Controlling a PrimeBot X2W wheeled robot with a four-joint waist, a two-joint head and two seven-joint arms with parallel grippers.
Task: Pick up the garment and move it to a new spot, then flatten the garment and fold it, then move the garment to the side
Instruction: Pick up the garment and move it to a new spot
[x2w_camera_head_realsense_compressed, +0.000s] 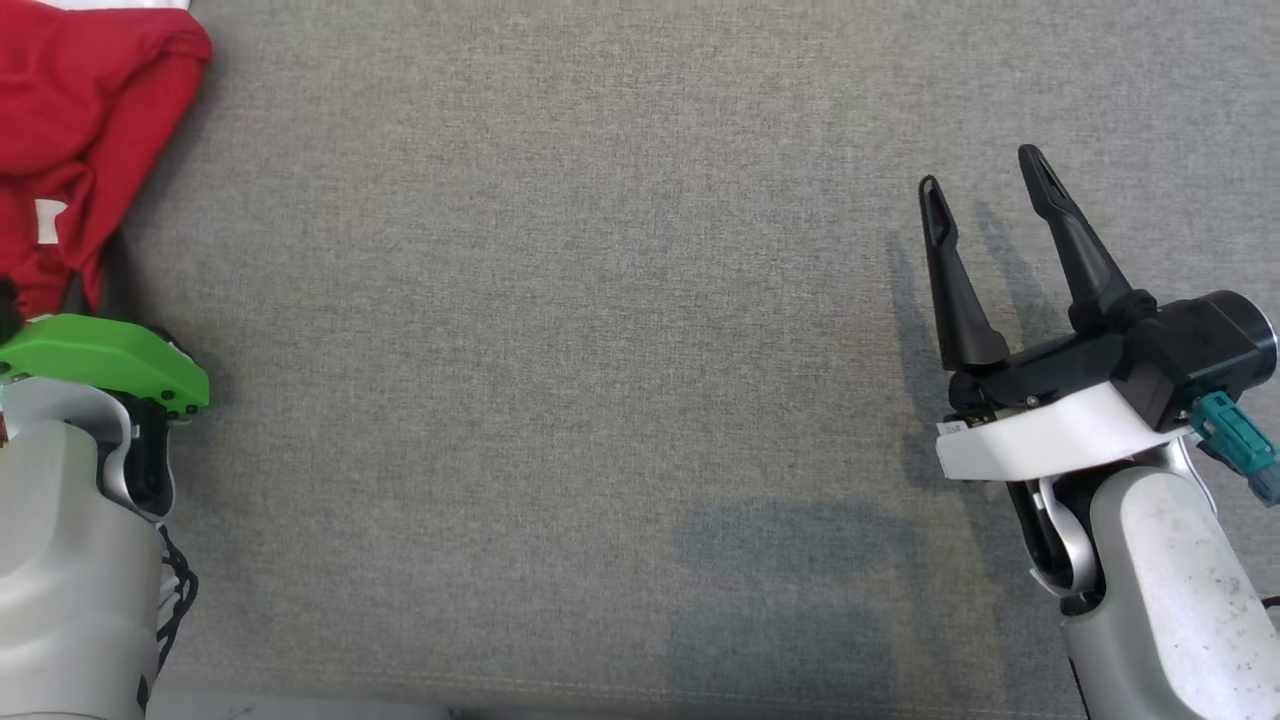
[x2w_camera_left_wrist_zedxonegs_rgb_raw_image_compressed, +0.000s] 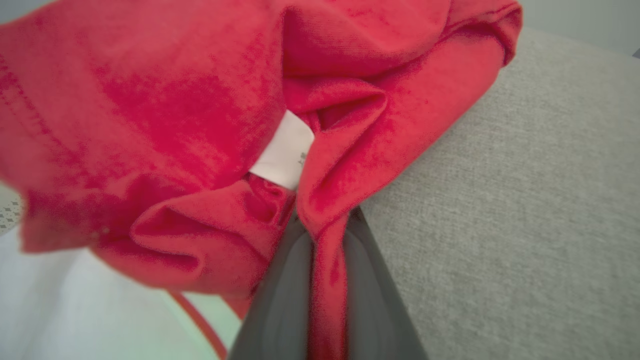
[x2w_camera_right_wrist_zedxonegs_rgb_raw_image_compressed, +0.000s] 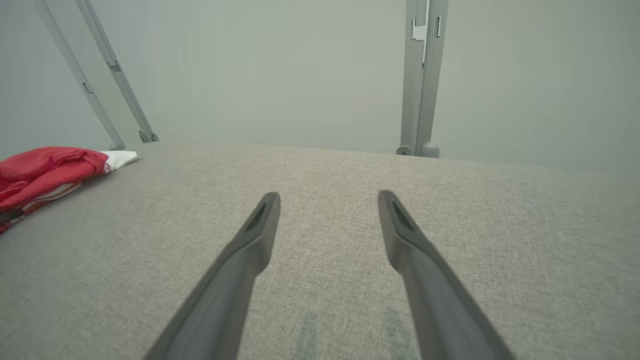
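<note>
With the left gripper (x2w_camera_left_wrist_zedxonegs_rgb_raw_image_compressed: 326, 220) pinched on just 1 thin fold of the red garment (x2w_camera_head_realsense_compressed: 80, 120) bunched at the frame's upper left, and the right gripper (x2w_camera_head_realsense_compressed: 982, 172) wide and empty, the blurred grip may slip mid-lift.

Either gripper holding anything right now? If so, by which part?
Left gripper is shut on the crumpled red cloth garment, pinching a bunched fold just below its white label. Right gripper is open, holding nothing.
</note>
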